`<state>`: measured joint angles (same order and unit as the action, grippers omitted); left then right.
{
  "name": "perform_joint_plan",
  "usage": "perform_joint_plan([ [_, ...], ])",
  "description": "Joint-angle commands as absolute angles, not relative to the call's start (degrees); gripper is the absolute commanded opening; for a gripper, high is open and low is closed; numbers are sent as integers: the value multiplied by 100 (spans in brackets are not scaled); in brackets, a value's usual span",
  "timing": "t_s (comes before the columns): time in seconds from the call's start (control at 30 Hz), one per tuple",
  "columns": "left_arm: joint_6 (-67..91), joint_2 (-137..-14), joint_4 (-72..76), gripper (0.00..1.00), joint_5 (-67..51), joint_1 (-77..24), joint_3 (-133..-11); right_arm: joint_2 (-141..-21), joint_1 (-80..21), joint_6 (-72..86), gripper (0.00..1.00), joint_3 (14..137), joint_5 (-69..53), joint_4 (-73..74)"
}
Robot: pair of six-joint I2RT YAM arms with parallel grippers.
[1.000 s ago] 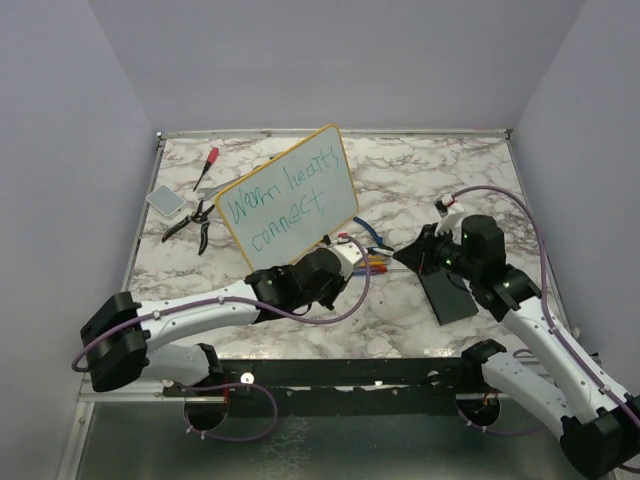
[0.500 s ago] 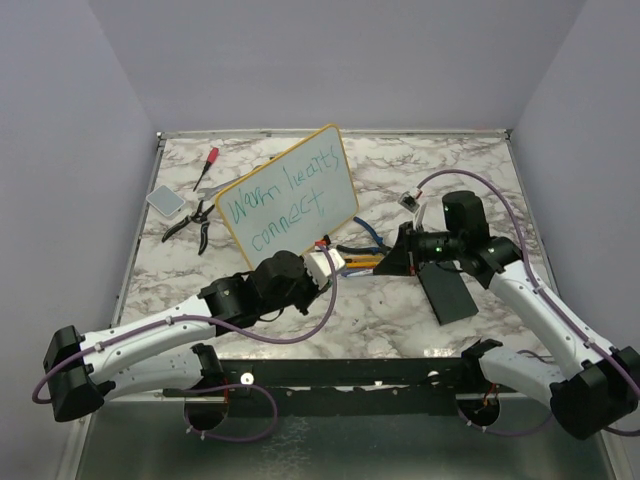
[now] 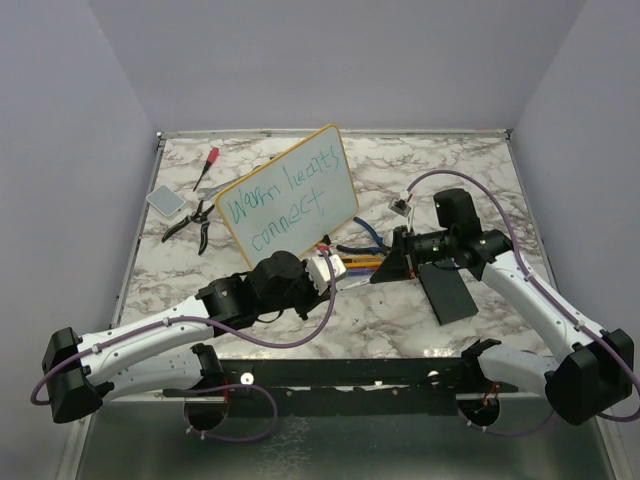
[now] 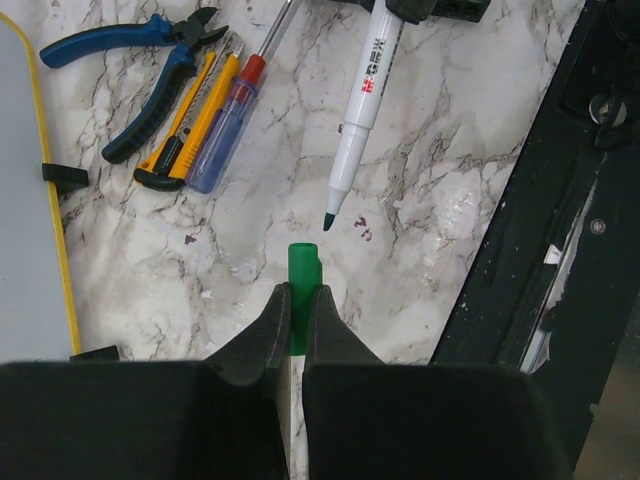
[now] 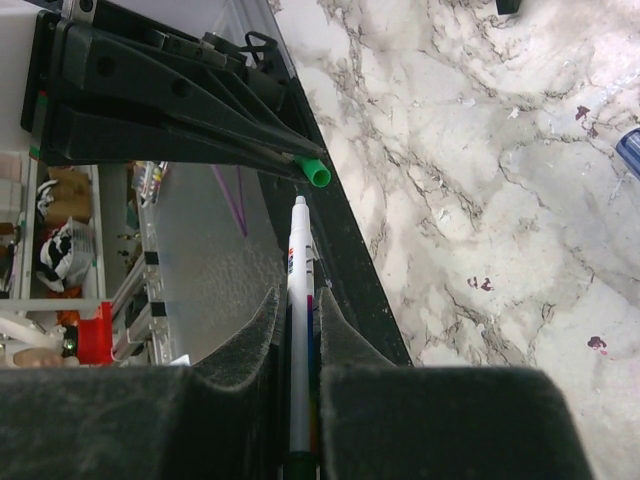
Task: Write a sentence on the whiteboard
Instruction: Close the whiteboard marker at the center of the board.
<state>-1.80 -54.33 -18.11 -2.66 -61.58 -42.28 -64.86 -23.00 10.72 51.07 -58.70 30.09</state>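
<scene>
The left gripper is clamped on a green cap, whose lower end is hidden between the fingers. The right gripper pinches a white marker, with its tip just short of the cap. The whiteboard stands at the far left and bears the sentence. The left wrist view crops the board to one edge.

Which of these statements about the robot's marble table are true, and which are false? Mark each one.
1. The yellow-framed rectangular whiteboard carries a teal handwritten sentence. True.
2. The left gripper is open and empty. False: it is shut on a green plastic marker cap.
3. The right gripper holds a white plastic marker with its tip bare. True.
4. The blue-handled metal pliers lie on the whiteboard. False: they lie on the marble table beside it.
</scene>
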Motion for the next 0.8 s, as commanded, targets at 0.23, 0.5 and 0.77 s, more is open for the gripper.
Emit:
perform_joint_plan([
  [0.23, -230, -5370, -1742, 0, -695, -6147, -4144, -6606, -2274, 922, 1, 5159, -6115, 3182],
  [0.5, -220, -5276, -1711, 0, -667, -6145, -4137, -6636, -2276, 877, 1, 5100, -6089, 3230],
  [0.77, -212, -5257, -1696, 0, -693, -6150, -4140, -6650, -2274, 831, 1, 5054, -6208, 3251],
])
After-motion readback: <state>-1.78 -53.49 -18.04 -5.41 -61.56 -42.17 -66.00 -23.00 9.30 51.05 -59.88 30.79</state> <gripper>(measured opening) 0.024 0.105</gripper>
